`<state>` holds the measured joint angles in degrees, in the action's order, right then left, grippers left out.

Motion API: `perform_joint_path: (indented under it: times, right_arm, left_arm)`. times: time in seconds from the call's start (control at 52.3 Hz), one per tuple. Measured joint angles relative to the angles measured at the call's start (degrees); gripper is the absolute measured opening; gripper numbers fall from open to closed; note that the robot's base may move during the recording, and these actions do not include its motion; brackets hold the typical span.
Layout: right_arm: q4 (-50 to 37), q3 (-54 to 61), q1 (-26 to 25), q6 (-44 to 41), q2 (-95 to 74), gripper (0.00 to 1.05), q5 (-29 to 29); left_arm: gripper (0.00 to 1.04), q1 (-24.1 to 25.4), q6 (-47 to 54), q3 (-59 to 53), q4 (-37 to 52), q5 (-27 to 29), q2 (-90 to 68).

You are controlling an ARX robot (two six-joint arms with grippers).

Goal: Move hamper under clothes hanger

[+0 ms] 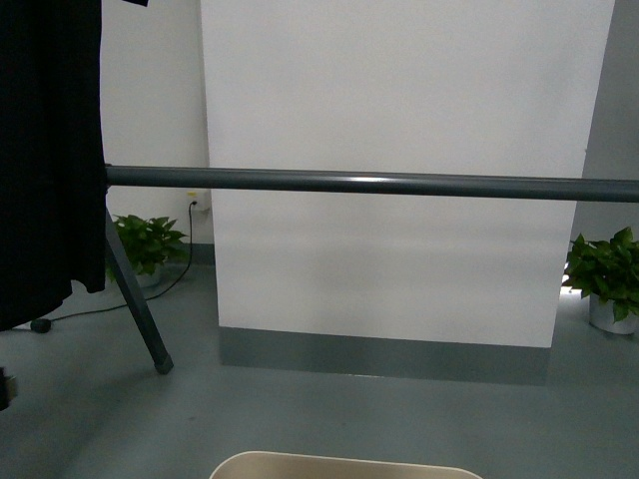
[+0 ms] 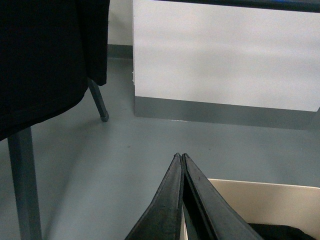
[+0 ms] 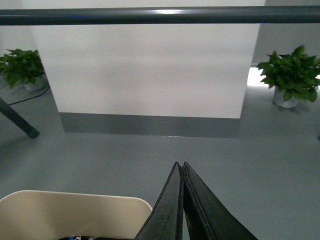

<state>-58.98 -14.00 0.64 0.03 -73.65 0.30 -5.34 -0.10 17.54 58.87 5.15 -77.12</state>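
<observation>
The beige hamper (image 1: 344,466) shows only its far rim at the bottom of the front view, on the grey floor short of the clothes hanger's horizontal bar (image 1: 379,184). The bar crosses the whole view; one angled leg (image 1: 138,304) stands at the left. My left gripper (image 2: 181,157) is shut on nothing. My right gripper (image 3: 180,165) is shut on nothing. Dark cloth lies inside the hamper (image 2: 280,232). Only a bit of my left arm shows in the front view.
A black garment (image 1: 45,150) hangs from the rack at the left. A white panel with a grey base (image 1: 389,200) stands behind the bar. Potted plants stand at the left (image 1: 148,242) and right (image 1: 606,274). A black cable (image 1: 185,259) runs along the floor.
</observation>
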Motion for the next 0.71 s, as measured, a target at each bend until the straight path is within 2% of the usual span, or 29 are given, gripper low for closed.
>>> perform_joint_path:
  times: [0.115, 0.23, 0.268, 0.344, 0.708]
  right_arm:
    - [1.22, 3.10, -0.61, 0.00, 4.24, 0.02, 0.00]
    - [-1.05, 6.73, -0.61, -0.02, 5.60, 0.02, -0.20]
    - [0.44, 8.17, -0.61, -0.02, 7.80, 0.02, -0.22]
    - [2.80, 9.42, -0.61, -0.02, 11.72, 0.02, -0.17]
    - [14.34, 12.59, -0.61, -0.02, 26.71, 0.02, -0.26]
  left_arm:
    - [0.03, 0.87, 0.00, -3.58, -0.55, -0.87, 4.39]
    - [0.03, 2.16, 0.00, -6.69, -2.01, -2.71, 8.87]
    - [0.03, 4.09, 0.00, -8.48, -1.36, -4.79, 10.10]
    - [0.03, 5.16, -0.02, -10.97, -0.11, -4.76, 11.19]
    - [0.03, 5.20, -0.02, -15.26, -10.32, -5.16, 25.49]
